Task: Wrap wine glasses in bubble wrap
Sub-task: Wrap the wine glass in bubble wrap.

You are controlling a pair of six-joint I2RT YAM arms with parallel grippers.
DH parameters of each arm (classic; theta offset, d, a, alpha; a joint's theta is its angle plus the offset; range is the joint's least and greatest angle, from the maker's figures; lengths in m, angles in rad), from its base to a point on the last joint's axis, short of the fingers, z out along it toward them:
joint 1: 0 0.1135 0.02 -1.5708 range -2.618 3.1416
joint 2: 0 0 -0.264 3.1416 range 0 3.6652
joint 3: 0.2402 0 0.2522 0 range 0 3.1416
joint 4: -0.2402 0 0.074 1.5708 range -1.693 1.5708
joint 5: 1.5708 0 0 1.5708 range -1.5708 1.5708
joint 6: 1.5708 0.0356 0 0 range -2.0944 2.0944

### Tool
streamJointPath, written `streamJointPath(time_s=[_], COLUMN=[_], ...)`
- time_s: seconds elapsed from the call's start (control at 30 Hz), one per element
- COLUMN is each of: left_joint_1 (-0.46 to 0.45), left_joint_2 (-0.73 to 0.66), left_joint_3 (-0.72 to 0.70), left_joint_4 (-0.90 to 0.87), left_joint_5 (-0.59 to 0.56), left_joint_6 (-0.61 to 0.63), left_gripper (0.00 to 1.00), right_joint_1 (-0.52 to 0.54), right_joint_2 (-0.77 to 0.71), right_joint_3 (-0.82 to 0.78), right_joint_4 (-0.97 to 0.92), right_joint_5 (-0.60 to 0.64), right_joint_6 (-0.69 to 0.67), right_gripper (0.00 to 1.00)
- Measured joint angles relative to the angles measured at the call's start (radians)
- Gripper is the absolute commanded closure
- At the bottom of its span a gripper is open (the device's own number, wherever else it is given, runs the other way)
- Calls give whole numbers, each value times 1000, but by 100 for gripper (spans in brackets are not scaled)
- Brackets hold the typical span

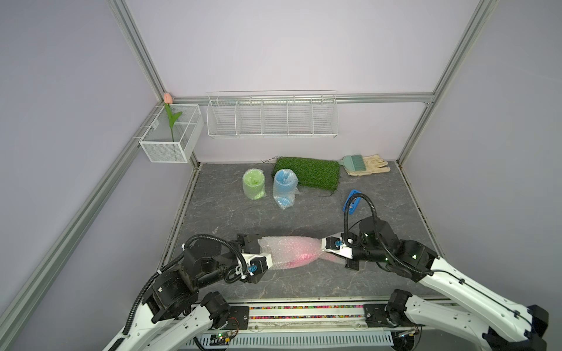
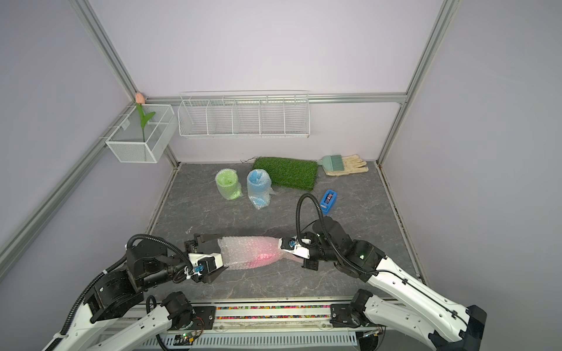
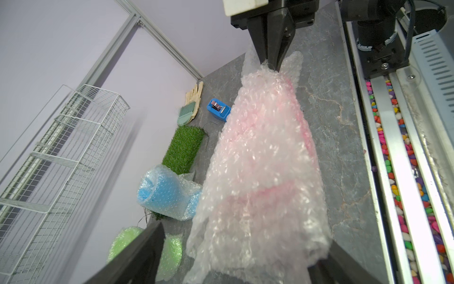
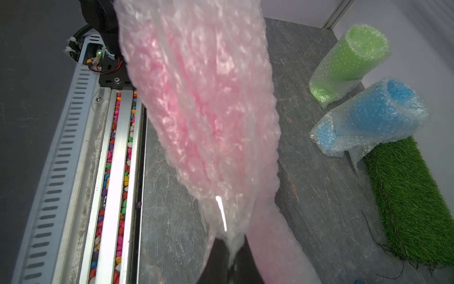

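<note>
Left jaws gape wide astride the edge of the bubble wrap (image 1: 289, 250); right jaws pinch its twisted end.

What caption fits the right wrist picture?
Right gripper pinching bubble wrap around the pink goblet; green goblet, blue goblet already wrapped.

The walls (image 1: 289, 45) are pale purple. Shiny metal bars (image 1: 380, 98) run up the corners and across the back wall. A white wire rack (image 1: 272, 115) with five boxes hangs on the back wall. A white mesh basket (image 1: 164, 150) hangs by the back left corner, and a pink flower (image 1: 168, 98) stands in it. The worktop (image 1: 231, 212) is dark grey like stone, with thin pale lines. A strip of little coloured stones (image 1: 304, 307) runs along its front edge. The light is soft and even.
</note>
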Motion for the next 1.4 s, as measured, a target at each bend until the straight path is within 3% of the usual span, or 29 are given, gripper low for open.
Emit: streamJointPath(time_s=[0.33, 0.67, 0.83, 0.9, 1.0, 1.13, 1.27, 1.4], left_joint_1=[0, 0, 0, 0, 0, 0, 0, 0], left_joint_2=[32, 50, 51, 51, 59, 80, 79, 89], left_joint_3=[54, 46, 37, 35, 34, 34, 35, 55], left_joint_4=[-92, -47, -25, -20, -19, -27, -36, -58], left_joint_5=[63, 62, 45, 42, 42, 41, 42, 41], left_joint_6=[-35, -33, -23, -19, -19, -16, -10, -5], left_gripper=[1, 0, 10, 21, 50, 79, 97, 100], right_joint_1=[0, 0, 0, 0, 0, 0, 0, 0], right_joint_2=[-14, -19, -18, -18, -14, 2, 15, 53], right_joint_3=[13, 37, 37, 37, 37, 37, 17, -32], right_joint_4=[-8, -24, -36, -40, -44, -43, -12, 64], right_joint_5=[25, -13, -29, -35, -39, -40, -52, -73], right_joint_6=[-4, -7, -9, -11, -15, -21, -20, 0], right_gripper=[93, 93, 93, 93, 93, 93, 93, 93])
